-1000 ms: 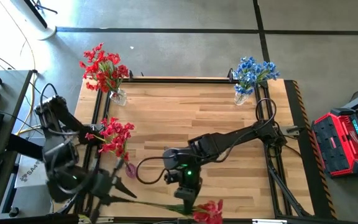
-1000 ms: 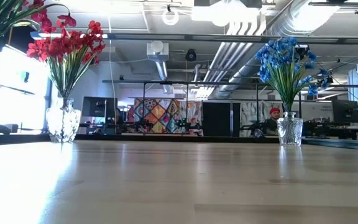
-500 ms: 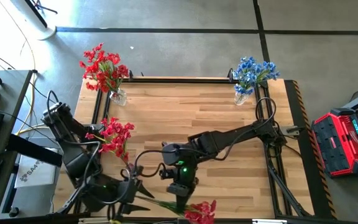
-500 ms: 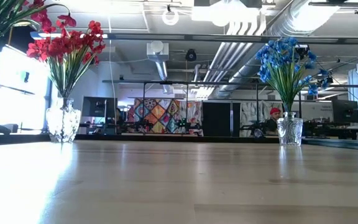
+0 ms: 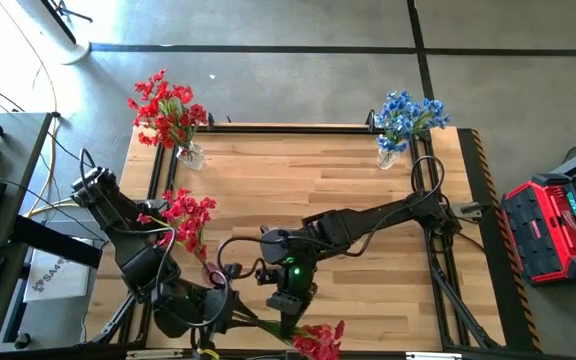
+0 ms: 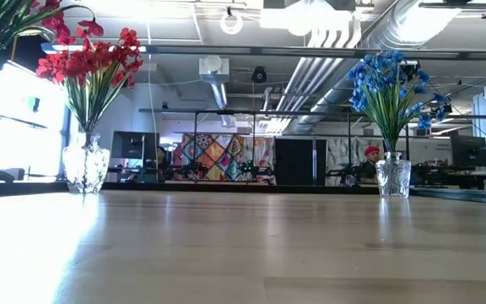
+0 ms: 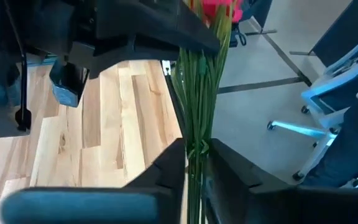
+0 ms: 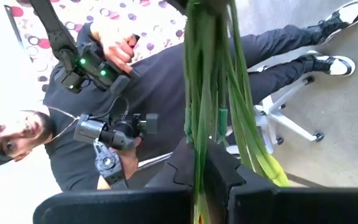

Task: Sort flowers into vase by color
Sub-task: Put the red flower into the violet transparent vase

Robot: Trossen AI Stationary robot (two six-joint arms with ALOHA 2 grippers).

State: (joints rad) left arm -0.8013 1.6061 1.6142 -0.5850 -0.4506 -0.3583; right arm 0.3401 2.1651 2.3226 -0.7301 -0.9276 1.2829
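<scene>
Red vase [image 5: 190, 155] and blue vase [image 5: 389, 156] already filled. Left gripper [image 5: 230, 312] and right gripper [image 5: 288, 318] both pinch red spray [image 5: 320, 340] stems near table edge; another red bunch [image 5: 183, 220] in a vase at left.

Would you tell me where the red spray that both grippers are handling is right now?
In the high view the red spray lies at the table's near edge, centre, its stem between the left gripper and right gripper.
</scene>
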